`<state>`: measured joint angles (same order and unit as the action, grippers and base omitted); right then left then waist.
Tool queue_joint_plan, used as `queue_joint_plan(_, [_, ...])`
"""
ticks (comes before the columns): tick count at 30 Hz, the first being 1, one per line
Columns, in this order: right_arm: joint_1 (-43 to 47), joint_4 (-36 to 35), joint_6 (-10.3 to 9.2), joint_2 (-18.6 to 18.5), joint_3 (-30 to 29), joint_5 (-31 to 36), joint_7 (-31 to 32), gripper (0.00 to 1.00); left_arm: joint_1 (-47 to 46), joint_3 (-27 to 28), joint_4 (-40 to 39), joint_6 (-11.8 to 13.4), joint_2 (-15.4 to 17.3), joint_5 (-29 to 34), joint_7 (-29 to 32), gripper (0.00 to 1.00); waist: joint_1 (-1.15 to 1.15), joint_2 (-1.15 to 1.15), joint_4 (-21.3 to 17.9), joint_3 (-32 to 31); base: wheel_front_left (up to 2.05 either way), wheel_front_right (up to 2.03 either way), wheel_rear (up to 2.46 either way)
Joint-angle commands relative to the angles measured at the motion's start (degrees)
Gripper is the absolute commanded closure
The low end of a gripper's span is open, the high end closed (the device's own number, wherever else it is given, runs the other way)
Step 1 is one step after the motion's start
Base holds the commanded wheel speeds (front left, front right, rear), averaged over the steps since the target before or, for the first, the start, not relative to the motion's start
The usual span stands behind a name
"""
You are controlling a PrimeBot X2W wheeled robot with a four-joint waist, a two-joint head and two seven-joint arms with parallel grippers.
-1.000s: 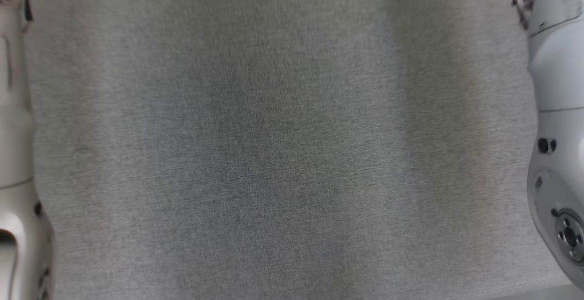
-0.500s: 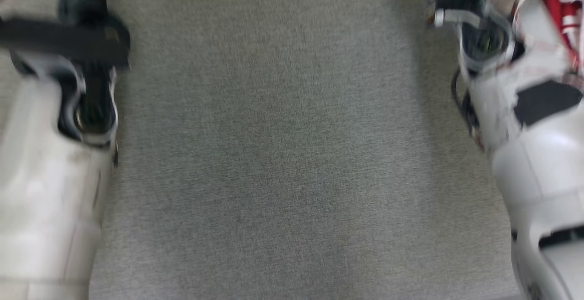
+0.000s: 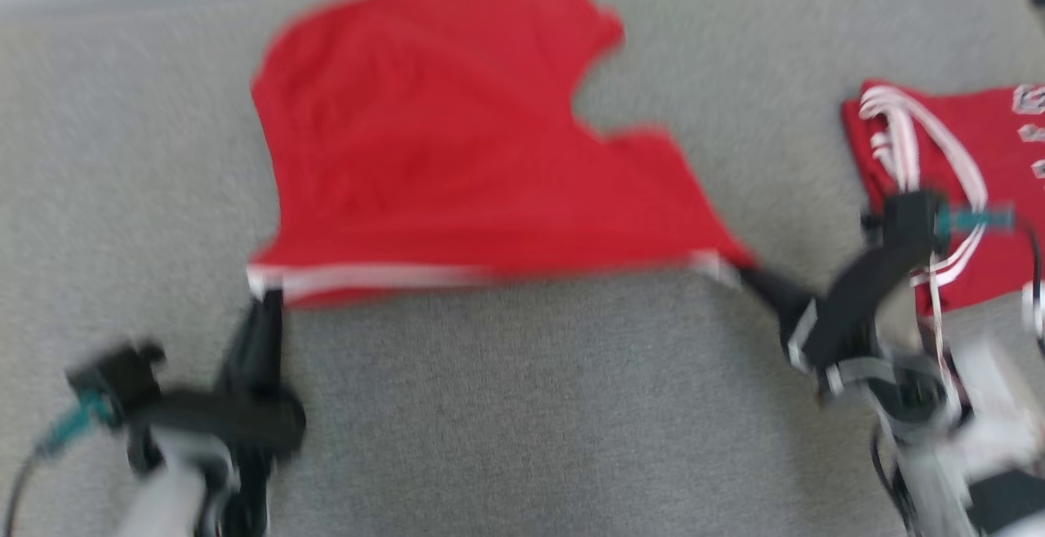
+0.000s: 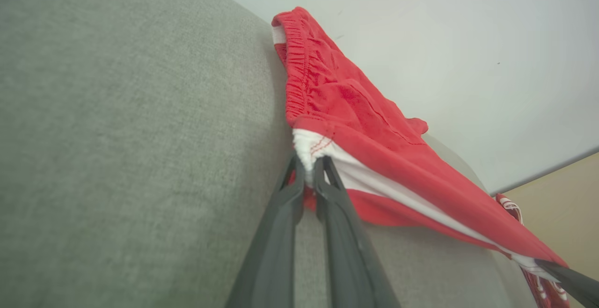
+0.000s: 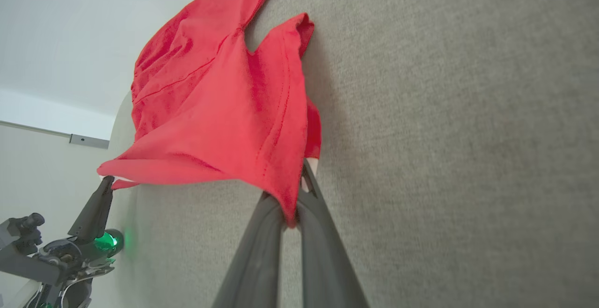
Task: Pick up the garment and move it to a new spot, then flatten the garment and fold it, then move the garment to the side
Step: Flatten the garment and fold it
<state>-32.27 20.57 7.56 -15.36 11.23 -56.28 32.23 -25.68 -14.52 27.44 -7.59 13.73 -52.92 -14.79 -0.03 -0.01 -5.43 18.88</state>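
The head view is all smeared. Just past the right gripper (image 3: 747, 274), a second red cloth (image 3: 992, 161) runs off the edge. The red shorts (image 5: 220, 111) cover that gripper's pinching ends.

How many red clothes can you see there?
2: red fabric shorts with white trim spread in the middle; a red garment with white stripes at the right. Others may be hidden.

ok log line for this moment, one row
left hand: shut on red shorts corner | right hand: shut on other corner | shorts: white-trimmed edge taut between hands, rest on grey surface
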Motion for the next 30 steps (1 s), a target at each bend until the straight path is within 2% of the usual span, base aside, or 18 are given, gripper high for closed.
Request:
queue_joint_plan(1, [4.92,-2.65,-0.19,-1.56,-1.88,1.16,2.2,1.0,4.93,0.44,0.75,0.47,0.71,-0.05,-0.31,1.0,0.03,0.01,-0.32,-8.54,0.0,0.0,0.0])
queue_joint_plan(6, [20.67,-13.59,-0.2,0.0,-8.01,5.02,10.88,1.0,14.45,-1.0,-2.47,1.84,1.46,1.63,-0.28,1.0,0.03,0.01,0.08,-12.83,0.0,0.0,0.0])
queue_joint_plan(11, [34.69,-24.54,-0.19,4.8,-14.65,9.99,21.16,1.0,23.19,-2.91,-7.8,4.16,2.42,2.13,2.0,1.0,0.03,0.01,0.6,-15.07,0.0,0.0,0.0])
queue_joint_plan(16, [42.96,-33.12,-0.19,9.93,-20.36,13.5,29.94,1.0,29.77,-4.75,-14.42,6.89,3.69,2.42,5.61,1.0,0.03,0.01,1.04,-15.98,0.0,0.0,0.0])
queue_joint_plan(19, [43.1,-36.26,-0.19,11.57,-23.56,14.66,31.2,1.0,31.58,-4.86,-18.21,8.1,3.52,1.27,6.98,1.0,0.03,0.01,1.4,-16.07,0.0,0.0,0.0])
queue_joint_plan(22, [40.1,-36.27,-0.19,12.2,-25.54,13.4,31.08,1.0,30.94,-4.74,-20.91,8.67,2.62,0.09,8.14,1.0,0.03,0.01,1.76,-15.88,0.0,0.0,0.0])
queue_joint_plan(26, [33.83,-31.92,-0.19,12.39,-26.5,10.67,28.41,1.0,26.67,-5.22,-22.22,8.7,1.23,-1.59,10.7,1.0,0.03,0.01,2.75,-14.54,0.0,0.0,0.0])
queue_joint_plan(30, [27.63,-27.36,-0.18,12.38,-26.47,11.49,27.16,1.0,22.41,-5.13,-21.52,9.14,0.23,-1.98,11.98,1.0,0.03,0.01,3.33,-12.77,0.0,0.0,0.0])
